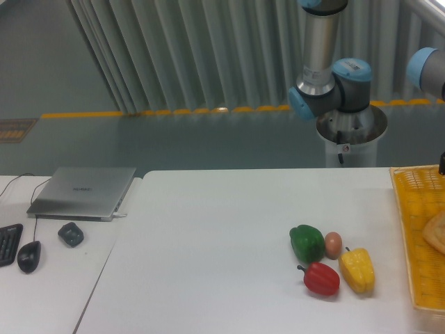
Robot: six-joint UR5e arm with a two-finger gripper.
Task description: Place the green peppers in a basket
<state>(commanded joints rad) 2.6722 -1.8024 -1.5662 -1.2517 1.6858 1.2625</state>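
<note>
- Over at the far right edge, only a dark sliver of the gripper (442, 164) is seen, cut off by the frame, so how far open it is and whether anything is held can't be told.
- Right below that sliver, the back corner of the yellow mesh basket (415, 229) is found, with the rest of it stretched out toward the camera from there.
- Something pale tan (437, 234) is seen lying in the basket, below the gripper, mostly cropped.
- The green pepper (306, 243) is parked on the white table (208, 229), well off to the left of the gripper and nearer the camera, outside the basket.
- A small brown egg-ish thing (334, 245) is tucked just beside the green pepper, on the gripper's side of it.
- The yellow pepper (357, 270) and red pepper (321, 278) are set just in front of those two, further from the gripper.
- Way over on the opposite side from the gripper, a closed laptop (83, 191), a mouse (28, 256) and a bit of keyboard (8, 243) are seen.
</note>
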